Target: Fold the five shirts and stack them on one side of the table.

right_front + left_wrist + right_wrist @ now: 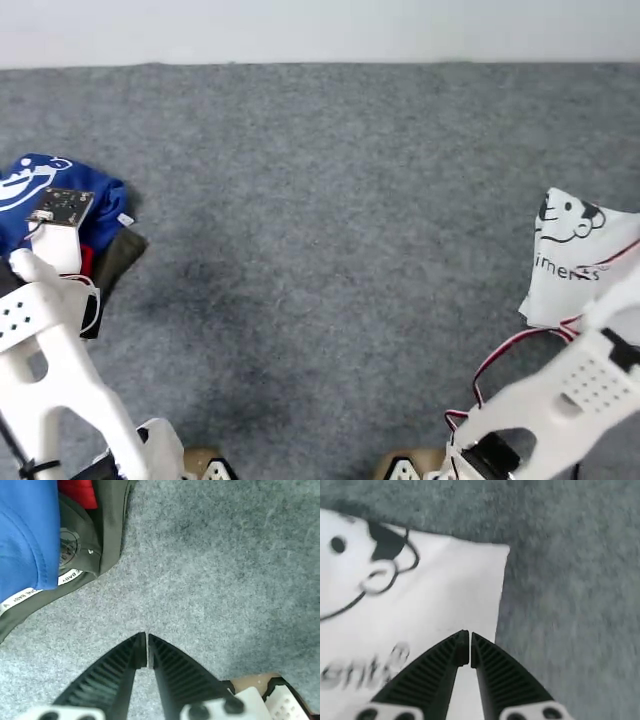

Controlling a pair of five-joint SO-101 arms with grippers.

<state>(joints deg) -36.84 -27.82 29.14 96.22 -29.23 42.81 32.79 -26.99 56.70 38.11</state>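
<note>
Grey felt bench; shirt heap, blue on top, at left edge, white shirt folded at right; left pincer together beside heap, right pincer together over white shirt; seemingly stacking step, next needs right tips parted to grip it.
</note>
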